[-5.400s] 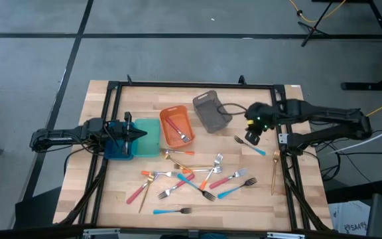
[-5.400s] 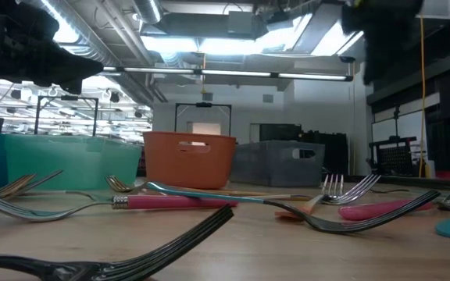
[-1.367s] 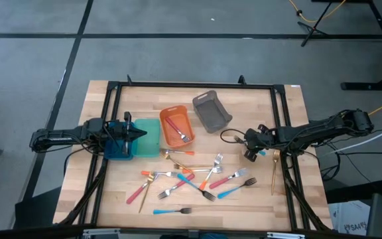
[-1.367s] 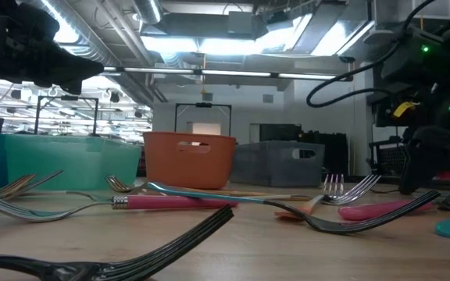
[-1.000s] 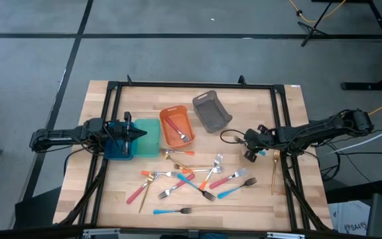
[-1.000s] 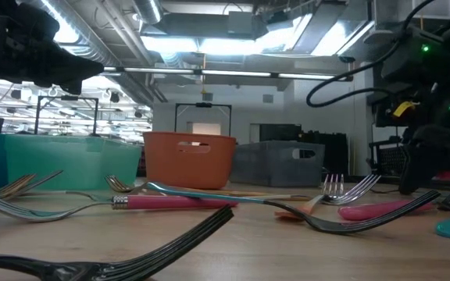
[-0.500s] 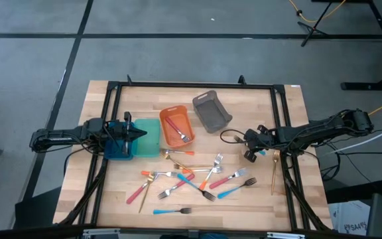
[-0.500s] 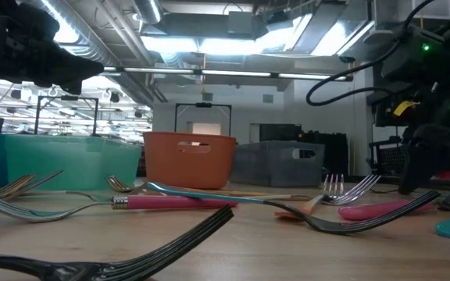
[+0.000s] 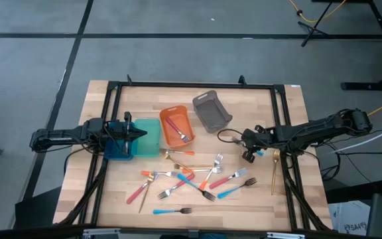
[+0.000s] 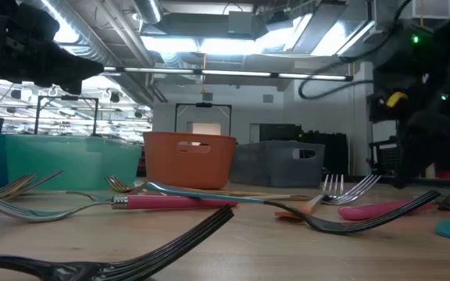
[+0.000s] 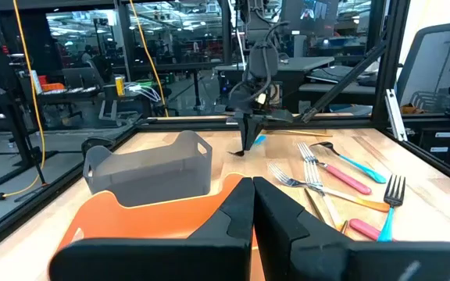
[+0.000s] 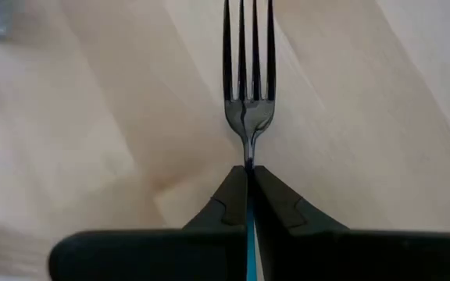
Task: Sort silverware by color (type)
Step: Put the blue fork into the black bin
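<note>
Several forks with red, orange, blue and gold handles lie in a loose pile (image 9: 191, 178) on the near middle of the table. One gold fork (image 9: 273, 171) lies apart by the right rail. My right gripper (image 9: 247, 155) is low over the table right of the pile, shut on a blue-handled fork (image 12: 248, 101). My left gripper (image 9: 138, 133) hovers shut over the teal bin (image 9: 149, 137) and touches nothing. A red-handled utensil (image 9: 178, 129) lies in the orange bin (image 9: 176, 126). My right gripper pinches the blue-handled fork at its neck (image 12: 248, 160), just behind the head, between the two fingers. The fingers slant down from the table's right and lie along the fork. The blue handle (image 12: 248, 246) runs back between them, and the tines point away beyond the fingertips, over the wood.
A grey bin (image 9: 211, 111) sits tilted at the far middle, next to the orange bin. A blue bin (image 9: 118, 147) stands left of the teal one, under the left arm. Black rails (image 9: 280, 119) frame the table top. Bare wood lies between the grey bin and my right gripper.
My right gripper has shifted a little toward the table's left and risen slightly, still shut on the fork. The pile and the left arm have stayed put.
</note>
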You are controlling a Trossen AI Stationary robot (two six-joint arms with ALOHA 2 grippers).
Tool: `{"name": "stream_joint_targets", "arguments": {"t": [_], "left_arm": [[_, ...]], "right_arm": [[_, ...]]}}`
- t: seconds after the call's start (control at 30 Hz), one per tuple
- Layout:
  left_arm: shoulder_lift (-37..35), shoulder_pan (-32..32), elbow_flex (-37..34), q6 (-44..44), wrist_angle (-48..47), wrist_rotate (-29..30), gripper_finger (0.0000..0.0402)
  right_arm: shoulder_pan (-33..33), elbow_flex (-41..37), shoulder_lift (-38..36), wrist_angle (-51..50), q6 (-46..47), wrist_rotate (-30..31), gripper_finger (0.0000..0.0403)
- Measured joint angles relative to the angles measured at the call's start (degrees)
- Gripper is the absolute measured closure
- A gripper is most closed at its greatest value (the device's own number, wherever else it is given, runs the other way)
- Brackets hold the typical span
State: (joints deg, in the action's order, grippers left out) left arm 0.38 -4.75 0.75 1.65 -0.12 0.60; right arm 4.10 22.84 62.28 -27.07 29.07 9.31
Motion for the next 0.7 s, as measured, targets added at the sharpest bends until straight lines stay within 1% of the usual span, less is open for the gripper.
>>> {"name": "stream_joint_targets", "arguments": {"t": [0.23, 0.37, 0.53, 0.7], "left_arm": [[0.0, 0.0, 0.0, 0.0, 0.0, 0.0, 0.04], [0.0, 0.0, 0.0, 0.0, 0.0, 0.0, 0.04], [0.0, 0.0, 0.0, 0.0, 0.0, 0.0, 0.04], [0.0, 0.0, 0.0, 0.0, 0.0, 0.0, 0.04]], "right_arm": [[0.0, 4.6, 0.0, -0.2, -2.4, -4.5, 0.0402], [0.0, 9.2, -0.1, 0.1, -3.5, -4.7, 0.0402], [0.0, 16.2, -0.1, 0.8, -9.3, -3.5, 0.0402], [0.0, 22.8, -0.1, 3.4, -16.3, 1.3, 0.0402]]}}
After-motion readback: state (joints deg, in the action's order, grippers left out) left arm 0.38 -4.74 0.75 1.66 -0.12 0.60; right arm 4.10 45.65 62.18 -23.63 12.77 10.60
